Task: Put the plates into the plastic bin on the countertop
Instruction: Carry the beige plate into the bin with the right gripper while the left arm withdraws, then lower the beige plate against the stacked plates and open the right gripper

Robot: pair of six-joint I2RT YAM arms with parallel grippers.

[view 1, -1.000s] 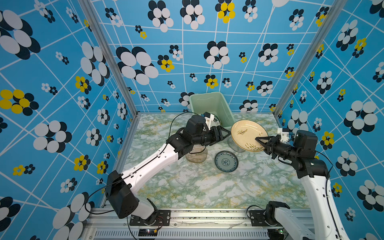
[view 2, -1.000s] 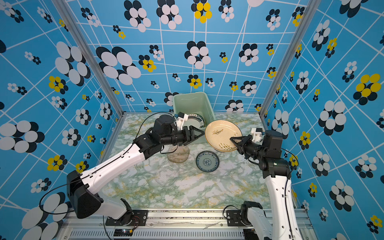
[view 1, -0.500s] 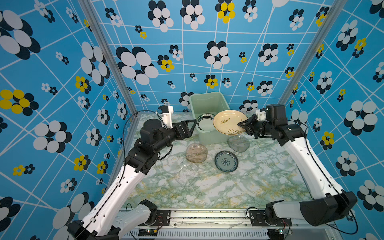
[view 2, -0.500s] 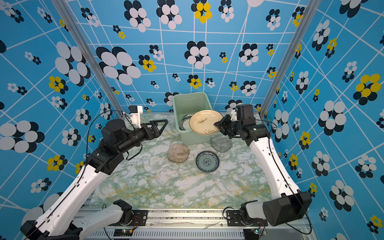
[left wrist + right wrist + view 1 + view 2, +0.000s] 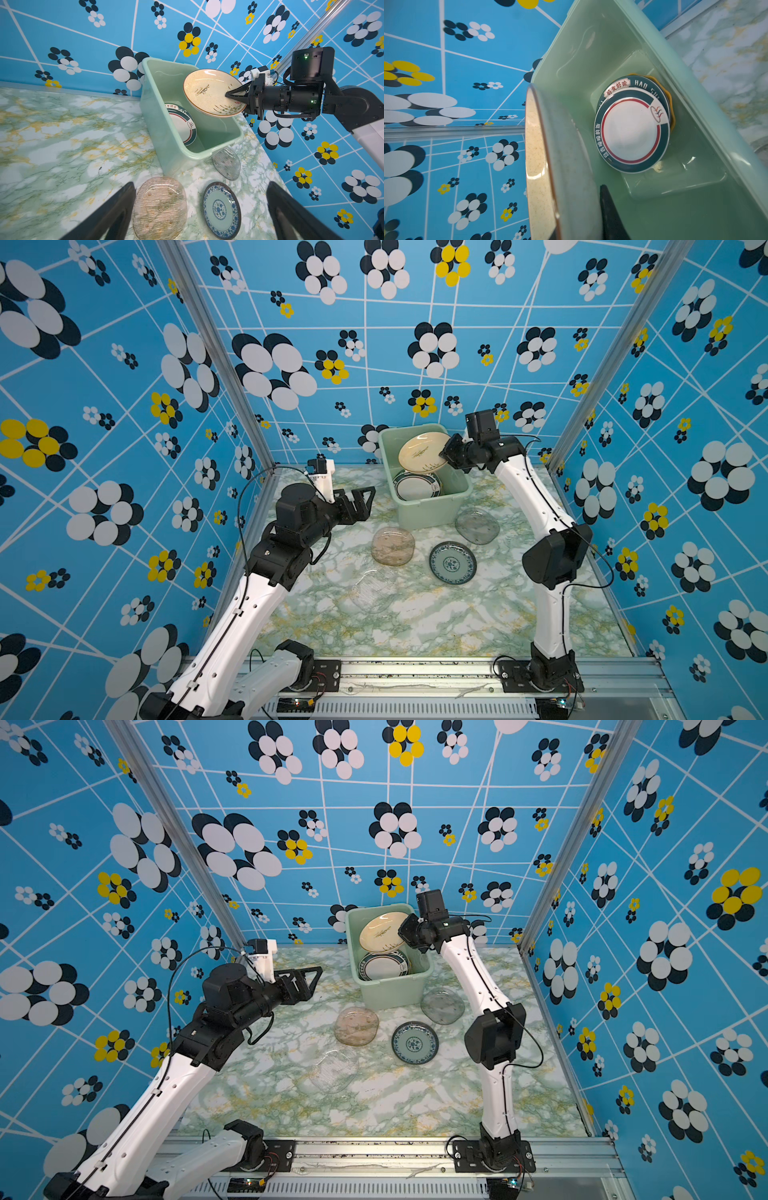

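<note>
Right arm [image 5: 536, 506] reaches over plastic bin [image 5: 419, 512], cream plate [image 5: 419, 452] gripped.
Right gripper [image 5: 228, 96] pinches the tilted plate's rim; stacked plates [image 5: 415, 486] lie below it in the bin. Left arm [image 5: 249, 614] elbow-bent, left gripper [image 5: 368, 499] spread wide, empty, bin just ahead.

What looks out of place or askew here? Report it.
Nothing is spilled or broken. The only thing askew is the cream plate, pinched at its rim by the right gripper and tilted steeply over the plastic bin, not yet flat on the white dark-rimmed plates inside.
</note>
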